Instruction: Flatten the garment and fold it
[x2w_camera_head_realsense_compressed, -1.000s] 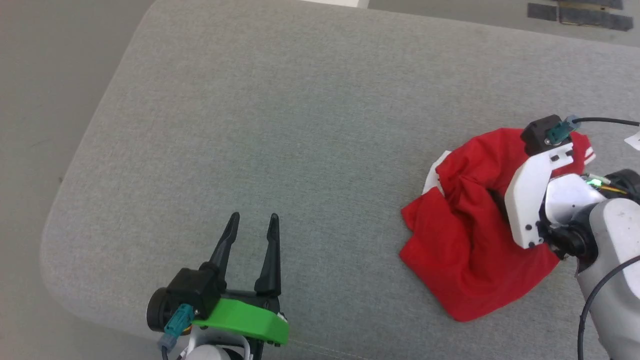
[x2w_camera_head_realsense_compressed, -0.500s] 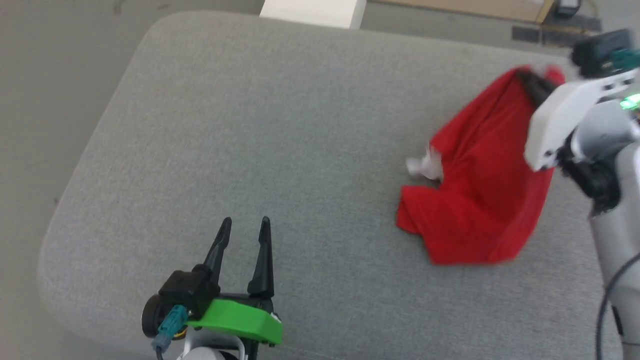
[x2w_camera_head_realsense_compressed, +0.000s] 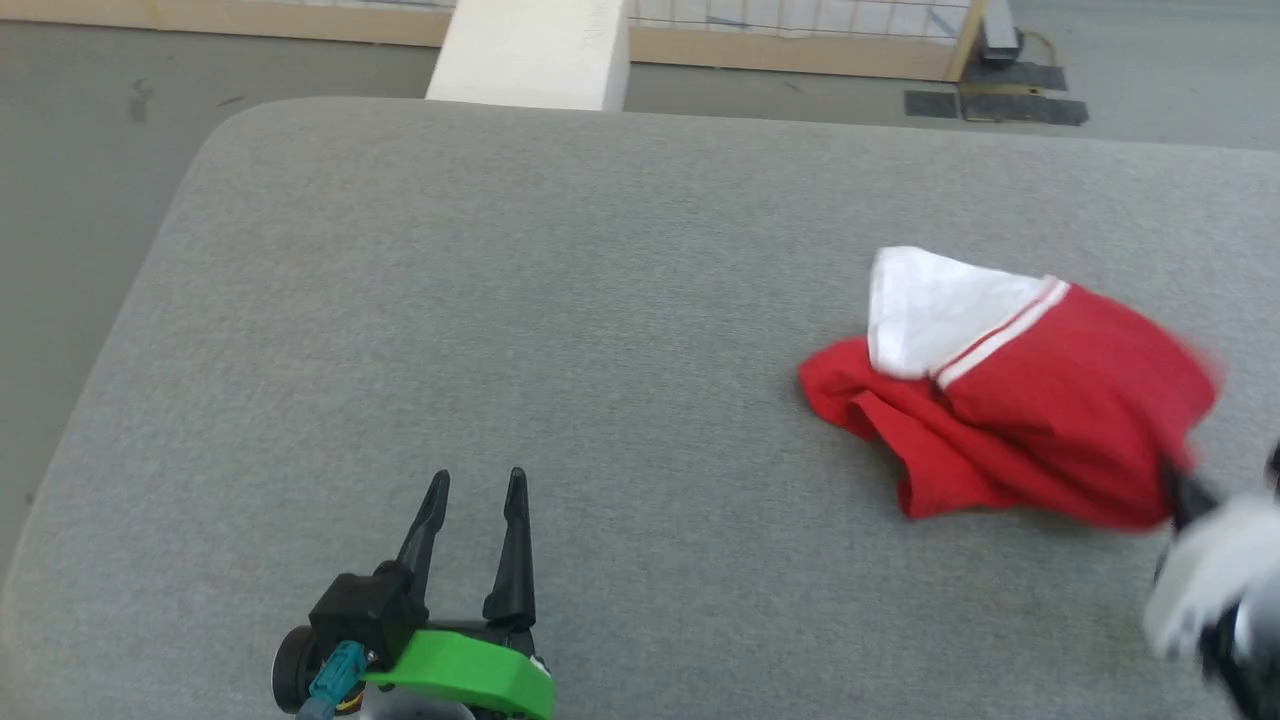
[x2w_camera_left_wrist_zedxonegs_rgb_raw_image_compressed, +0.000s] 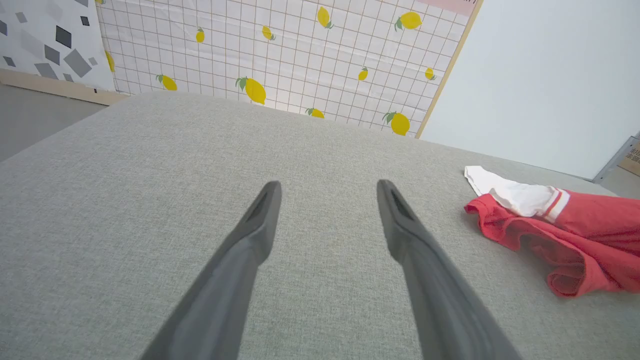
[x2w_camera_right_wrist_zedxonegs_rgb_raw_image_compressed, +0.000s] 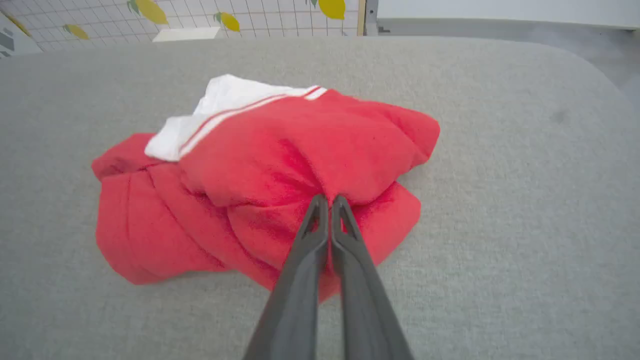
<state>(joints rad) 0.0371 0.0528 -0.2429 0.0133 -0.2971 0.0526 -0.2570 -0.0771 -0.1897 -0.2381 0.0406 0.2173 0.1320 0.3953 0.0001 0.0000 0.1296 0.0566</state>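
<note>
The grey padded surface (x2w_camera_head_realsense_compressed: 500, 300) carries the garment (x2w_camera_head_realsense_compressed: 1040, 420), crumpled. The right gripper (x2w_camera_right_wrist_zedxonegs_rgb_raw_image_compressed: 330, 200) meets the garment's near edge, jaws clamped on a red fold. The left gripper (x2w_camera_head_realsense_compressed: 478, 476) sits well left of the garment, jaws open.

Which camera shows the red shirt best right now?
The right wrist view: the garment lies whole and sharp there, with the right gripper shut on a red fold. The head view blurs its right edge; the left wrist view cuts it off at the frame's side.
</note>
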